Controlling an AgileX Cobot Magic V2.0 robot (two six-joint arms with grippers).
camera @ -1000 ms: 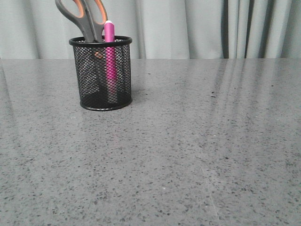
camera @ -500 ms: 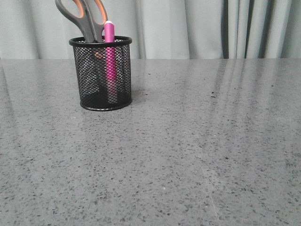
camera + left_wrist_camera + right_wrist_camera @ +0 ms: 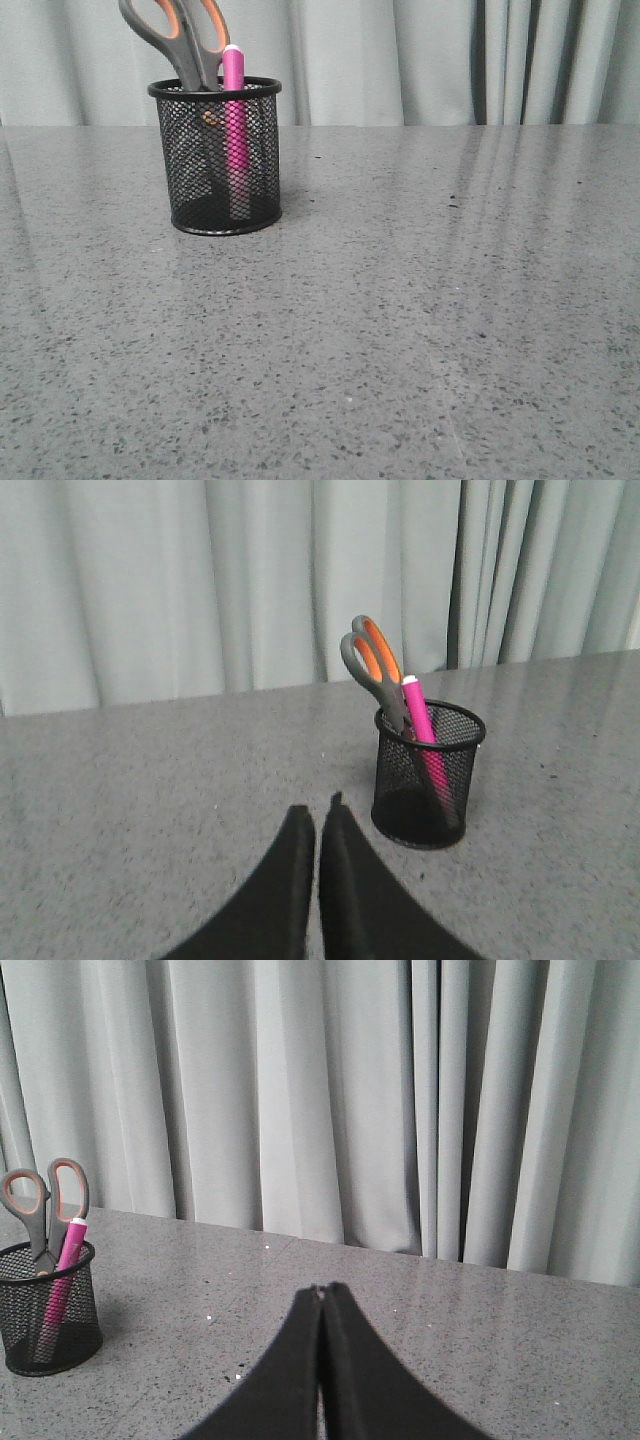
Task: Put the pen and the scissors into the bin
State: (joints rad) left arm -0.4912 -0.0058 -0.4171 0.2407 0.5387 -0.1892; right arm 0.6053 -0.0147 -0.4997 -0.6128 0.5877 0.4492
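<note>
- One small round black wire-mesh bin (image 3: 215,157) stands on the speckled grey table (image 3: 400,320), near the pale curtain (image 3: 400,60).
- One slim pink pen (image 3: 234,120) stands inside it, white tip up.
- One pair of big scissors (image 3: 180,40) with grey and orange handles stands beside the pen in the bin, blades down.
- Two arms: the left gripper (image 3: 318,815) is back, away from the bin, jaws pressed together on nothing.
- The right gripper (image 3: 320,1295) is well apart from it, jaws also pressed together, empty.

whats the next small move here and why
Probably none beyond keeping both arms back and stopping. The pen and the scissors both stand in the bin, handles up. The left gripper and right gripper have their jaws shut on nothing, clear of the bin.
</note>
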